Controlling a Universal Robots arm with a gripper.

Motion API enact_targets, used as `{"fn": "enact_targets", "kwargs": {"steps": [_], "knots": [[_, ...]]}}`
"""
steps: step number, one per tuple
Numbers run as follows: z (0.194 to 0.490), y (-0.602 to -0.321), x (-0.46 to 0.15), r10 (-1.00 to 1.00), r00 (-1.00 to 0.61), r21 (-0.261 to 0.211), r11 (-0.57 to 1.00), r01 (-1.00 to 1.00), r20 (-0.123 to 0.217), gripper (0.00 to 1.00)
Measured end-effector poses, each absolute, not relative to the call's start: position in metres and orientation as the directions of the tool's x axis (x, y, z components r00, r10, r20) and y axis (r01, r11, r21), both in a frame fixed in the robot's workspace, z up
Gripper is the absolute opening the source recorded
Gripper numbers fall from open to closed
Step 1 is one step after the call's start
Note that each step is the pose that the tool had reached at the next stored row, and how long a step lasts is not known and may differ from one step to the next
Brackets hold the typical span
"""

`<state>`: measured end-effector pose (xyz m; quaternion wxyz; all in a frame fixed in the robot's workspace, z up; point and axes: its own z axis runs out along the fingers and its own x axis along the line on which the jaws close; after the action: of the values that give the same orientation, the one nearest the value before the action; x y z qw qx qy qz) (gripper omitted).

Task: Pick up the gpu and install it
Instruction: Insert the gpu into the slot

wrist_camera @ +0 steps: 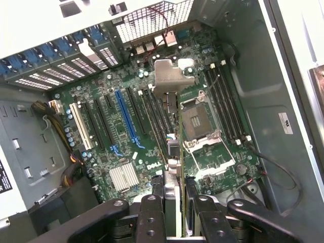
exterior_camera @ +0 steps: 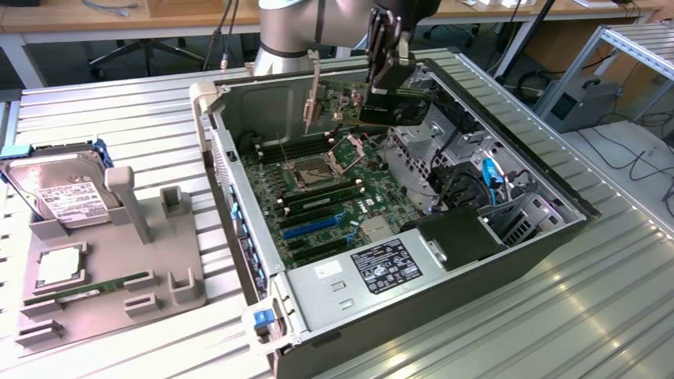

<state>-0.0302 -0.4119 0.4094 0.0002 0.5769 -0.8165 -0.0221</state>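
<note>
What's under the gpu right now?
The gpu hangs in the gripper over the open case. Below it: the motherboard, its expansion slots to one side and the open CPU socket to the other. The card's edge and bracket cover the strip straight beneath.

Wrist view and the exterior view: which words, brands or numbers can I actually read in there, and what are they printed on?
"DELL": white print on the motherboard, near the finned silver heatsink.
Power supply label: too small to read.
Hard drive label: too small to read.
Case wall sticker: too blurred to read.
</note>
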Motion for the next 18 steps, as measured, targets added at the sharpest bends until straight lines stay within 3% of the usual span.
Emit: {"fn": "enact_targets", "kwargs": {"steps": [18], "knots": [[0.4091,-0.4119,-0.0302,-0.959,-0.283,0.036,0.282,-0.959,-0.025,0.27]]}}
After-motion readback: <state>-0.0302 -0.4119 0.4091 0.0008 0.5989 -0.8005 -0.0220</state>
